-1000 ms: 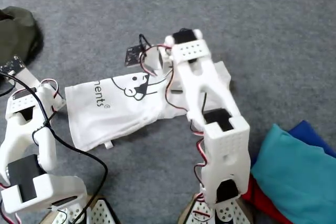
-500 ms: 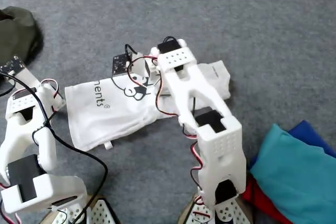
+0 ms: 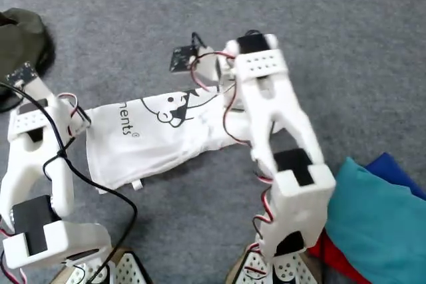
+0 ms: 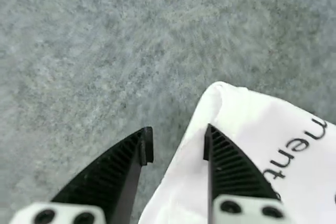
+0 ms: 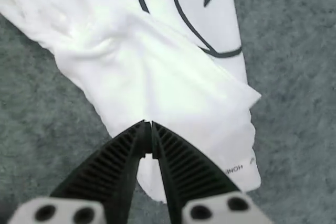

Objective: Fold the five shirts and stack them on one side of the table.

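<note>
robotics test bench, lab or hobby room, can't tell which. two white printed arms, left arm [image 3: 33,164] and right arm [image 3: 279,124], loose servo wires [image 3: 100,187], bases at the bottom edge. table under grey felt [image 3: 359,44]. clothes as props: white shirt [image 3: 146,138] centre, folded pile [image 3: 379,217] lower right, dark garment [image 3: 20,38] upper left.

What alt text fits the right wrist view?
The right gripper, shut, hovers over a white shirt printed with black line art. The shirt lies rumpled on the grey table.
</note>
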